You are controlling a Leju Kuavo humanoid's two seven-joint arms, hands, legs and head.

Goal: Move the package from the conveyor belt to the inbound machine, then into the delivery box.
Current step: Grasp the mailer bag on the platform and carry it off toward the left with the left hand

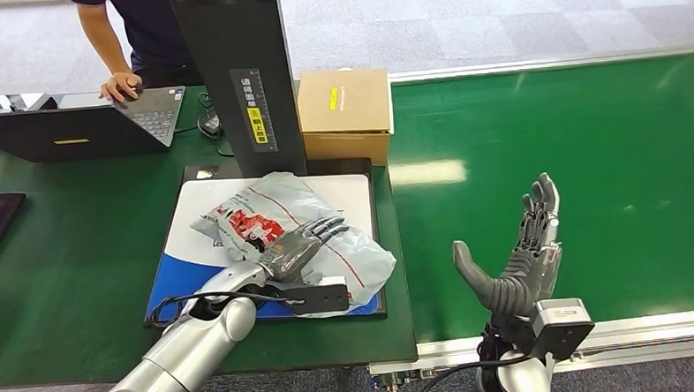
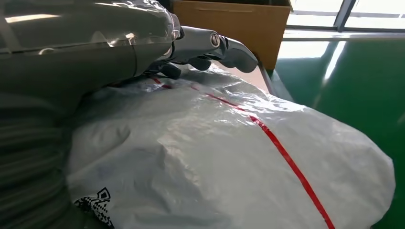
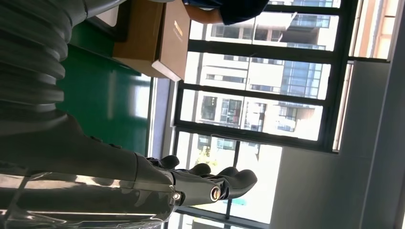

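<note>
Logistics test lab: green conveyor belt (image 1: 554,160), scanner station (image 1: 232,77), laptop (image 1: 84,123) (office-block windows).

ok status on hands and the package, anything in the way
Left hand flat on the package, no clear grip. Right hand open above the conveyor belt. Package on the inbound machine. Nothing blocking.

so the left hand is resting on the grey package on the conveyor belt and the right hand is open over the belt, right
Not quite. The package lies on the inbound machine's white and blue platform, not on the conveyor belt; the head view shows this. The left hand does rest on it, and the right hand is open over the belt.
</note>
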